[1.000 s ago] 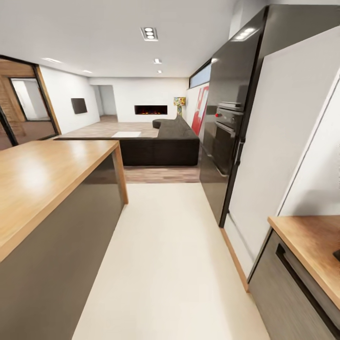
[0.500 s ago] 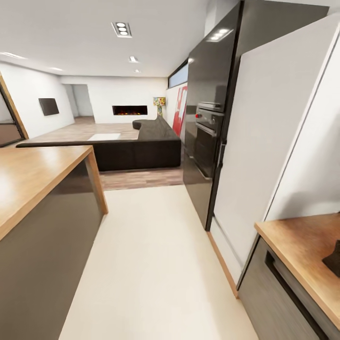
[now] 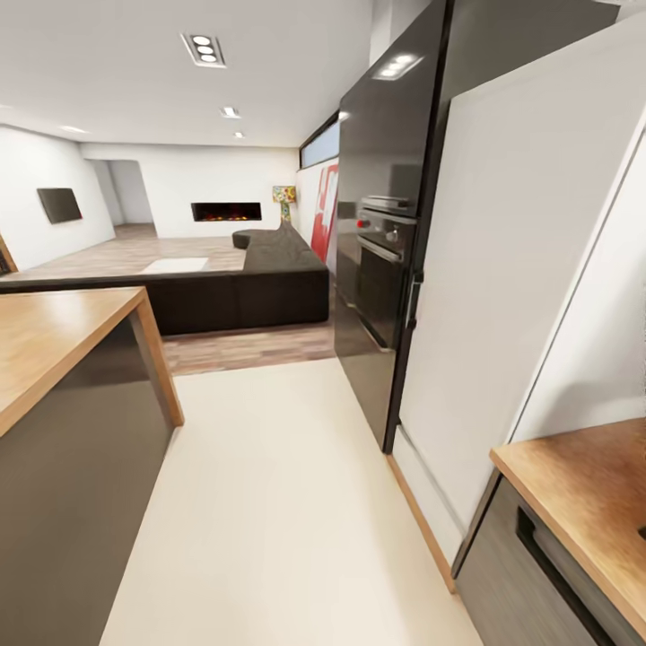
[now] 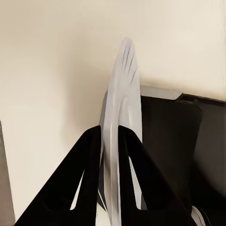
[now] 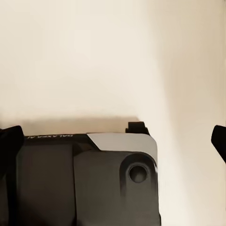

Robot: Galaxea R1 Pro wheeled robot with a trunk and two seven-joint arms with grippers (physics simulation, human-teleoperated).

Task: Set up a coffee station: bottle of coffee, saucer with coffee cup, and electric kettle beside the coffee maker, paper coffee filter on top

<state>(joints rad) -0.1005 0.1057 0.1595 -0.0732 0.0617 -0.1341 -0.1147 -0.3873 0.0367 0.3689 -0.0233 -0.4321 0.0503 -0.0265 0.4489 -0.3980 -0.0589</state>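
From the head camera I look down a pale floor [image 3: 269, 502] running between two wood-topped runs of cabinet: an island [image 3: 54, 341] on my left and a stretch of countertop [image 3: 583, 484] at lower right with a dark drawer front under it. Along the right side stand a tall white panel [image 3: 502, 269] and, beyond it, a glossy black cabinet with a built-in oven [image 3: 381, 269]; these wall off that whole side. Past the floor, a dark sofa [image 3: 242, 287] lies across the far end, with a lit fireplace [image 3: 226, 212] and a wall screen [image 3: 59, 205] behind it. In the left wrist camera, the left gripper [image 4: 110, 141] pinches a thin white paper coffee filter edge-on, black fingers [image 4: 89, 160] pressed to either face of it, over the pale floor and part of the robot's dark base [image 4: 179, 146]. In the right wrist camera, the right gripper's fingertips [image 5: 9, 141] sit at opposite edges, spread wide apart with nothing between, above the same base.
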